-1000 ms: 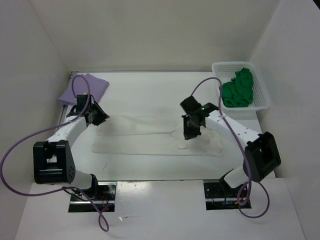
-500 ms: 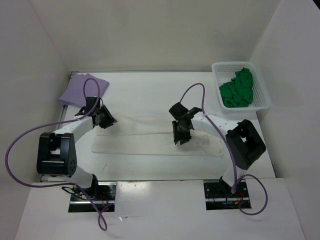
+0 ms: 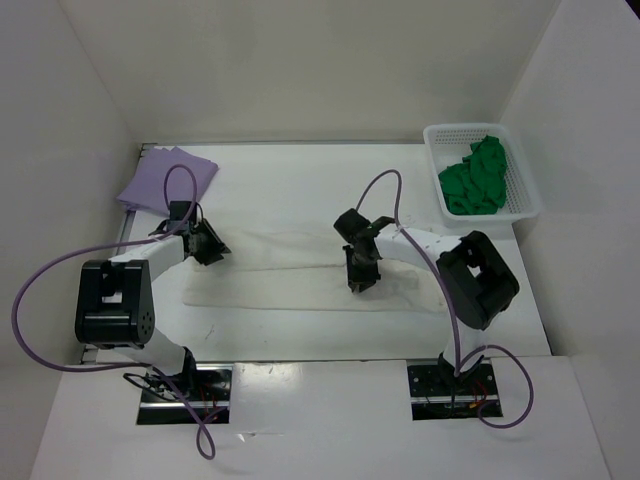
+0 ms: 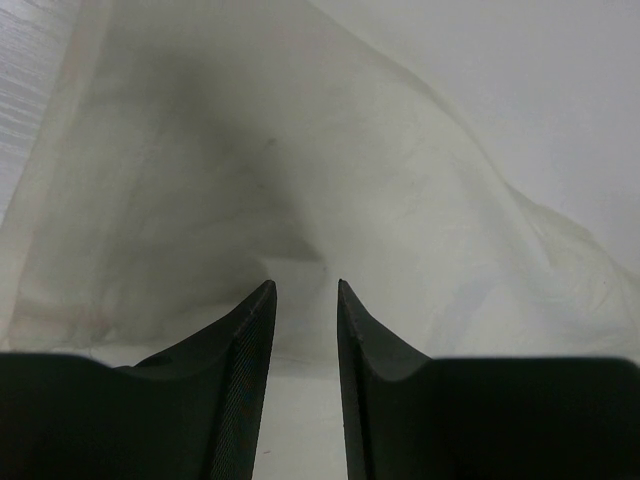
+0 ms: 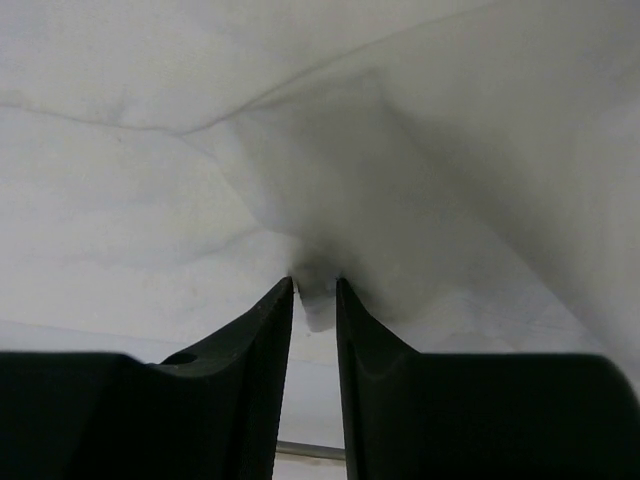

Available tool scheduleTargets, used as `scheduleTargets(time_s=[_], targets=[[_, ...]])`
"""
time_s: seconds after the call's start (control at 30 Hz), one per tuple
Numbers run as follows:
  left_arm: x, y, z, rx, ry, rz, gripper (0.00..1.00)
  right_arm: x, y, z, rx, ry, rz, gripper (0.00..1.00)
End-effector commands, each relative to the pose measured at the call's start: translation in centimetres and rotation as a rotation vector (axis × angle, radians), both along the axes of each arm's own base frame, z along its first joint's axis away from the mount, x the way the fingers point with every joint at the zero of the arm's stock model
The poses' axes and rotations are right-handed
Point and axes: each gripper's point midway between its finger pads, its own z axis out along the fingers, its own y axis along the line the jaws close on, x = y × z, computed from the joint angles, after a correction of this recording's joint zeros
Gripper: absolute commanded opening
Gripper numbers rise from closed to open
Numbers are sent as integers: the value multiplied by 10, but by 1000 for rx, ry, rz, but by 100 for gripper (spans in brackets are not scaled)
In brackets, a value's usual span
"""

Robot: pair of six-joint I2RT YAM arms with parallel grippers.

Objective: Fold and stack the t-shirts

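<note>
1. The white worktop point(image 3: 300, 180) carries all three shirts.

2. The cream shirt point(image 3: 290, 275) lies at the centre of the worktop, spread into a long band running left to right. It is flat and pale, with soft creases and a folded layer along its far edge.

3. The purple shirt point(image 3: 165, 178) lies folded flat at the far left corner, well apart from the cream shirt.

4. The green shirt point(image 3: 475, 180) lies crumpled in the basket point(image 3: 528, 195) at the far right.

5. My left gripper point(image 3: 213, 247) is at the left end of the cream shirt. Its fingers are part open over the cloth, not pinching it.

6. My right gripper point(image 3: 360, 282) is down near the middle of the cream shirt. Its fingers are nearly together, closing on the cloth.
</note>
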Motion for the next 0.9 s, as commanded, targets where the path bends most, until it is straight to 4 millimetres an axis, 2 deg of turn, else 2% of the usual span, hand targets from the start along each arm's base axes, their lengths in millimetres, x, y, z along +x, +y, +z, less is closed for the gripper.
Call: scheduleTargets(time_s=[0.0,0.13,0.3,0.37,0.5,0.7,0.83,0.87], targets=[[8,-2,15,-18,-59,7,38,-1,-3,-10,-49,12,10,29],[9,-2,18,-17,-68,7,38,-1,-5,-5,-52,2,9,26],[6,-2,15,-18,-59,7,38,0,-2,6,-37,-7,19,5],[6,-2,15,-18,-59,7,38,-1,-4,9,-47,3,30,2],[10,-4,21,-25,-68,2,37,-2,7,30,7,17,76,1],[17,-2,38,-16,-107,7,35,-27,17,49,86,136,202,1],[19,-2,42,-15,-116,7,35,-30,25,53,126,162,221,1],[18,-2,40,-16,-107,7,35,-27,31,60,151,151,226,1]])
